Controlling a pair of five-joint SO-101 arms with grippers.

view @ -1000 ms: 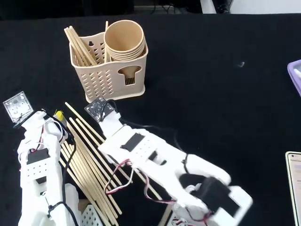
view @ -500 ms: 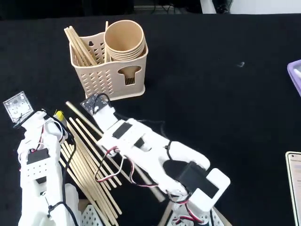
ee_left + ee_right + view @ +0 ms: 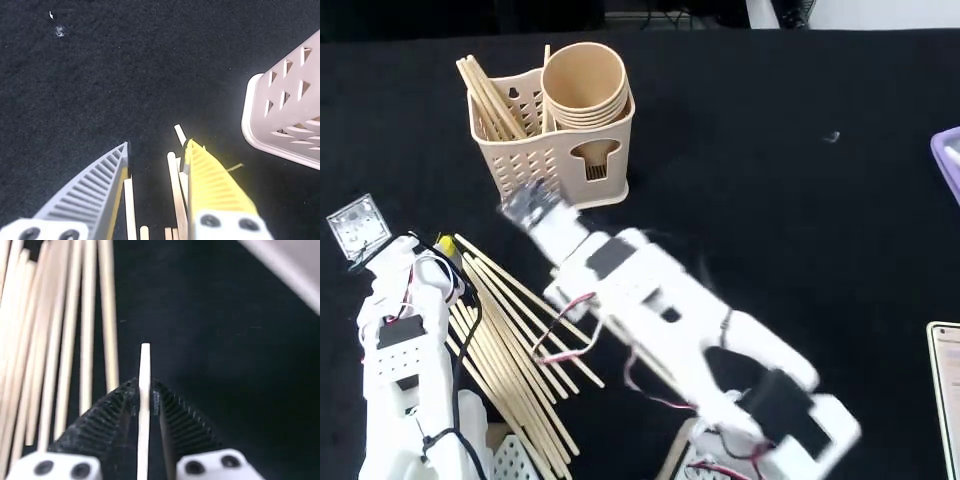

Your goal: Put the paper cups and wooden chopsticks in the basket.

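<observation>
R claw [image 3: 144,386] pinched on a single wooden chopstick [image 3: 145,357], w/ the basket [image 3: 555,165] wall just ahead of it. Basket holds stacked paper cups [image 3: 584,82] + a chopstick bunch [image 3: 490,100]. Loose chopsticks [image 3: 510,330] lie fanned on the black surface [image 3: 770,200] beside R claw, btwn the arms. L claw [image 3: 157,146] spread, stick ends btwn its fingers, basket near. Purple object [image 3: 948,160] well away.

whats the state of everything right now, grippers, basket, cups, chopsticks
right gripper: shut on held chopstick
left gripper: open
basket: upright, partly filled
paper cups: stacked, upright in basket
loose chopsticks: lying flat, outside basket
</observation>
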